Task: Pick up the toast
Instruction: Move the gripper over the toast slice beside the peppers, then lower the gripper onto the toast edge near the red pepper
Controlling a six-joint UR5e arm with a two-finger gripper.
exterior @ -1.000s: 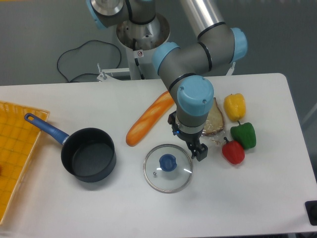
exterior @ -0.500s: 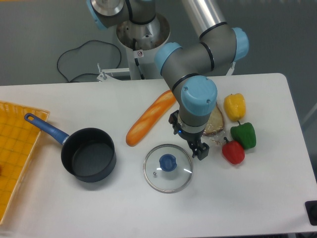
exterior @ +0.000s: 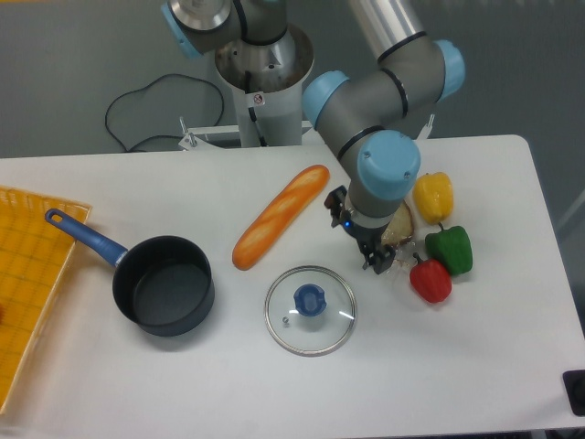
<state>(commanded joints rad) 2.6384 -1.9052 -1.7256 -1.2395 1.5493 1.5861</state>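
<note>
On the white table point(exterior: 512, 366), toward its right edge, the toast point(exterior: 400, 226) was seen mostly hidden beneath the wrist, lying just right of and behind the gripper point(exterior: 376, 263), between it and the yellow pepper point(exterior: 433, 195); the jaws were open.

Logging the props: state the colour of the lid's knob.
Blue knob, on the clear glass lid; fixed camera view.

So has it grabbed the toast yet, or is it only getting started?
Not yet. The tool hangs just left of and in front of the toast, which lies on the table mostly hidden under the arm, beside the yellow pepper. The fingers are open and have not closed on it. Gripping and lifting appear to remain.
</note>
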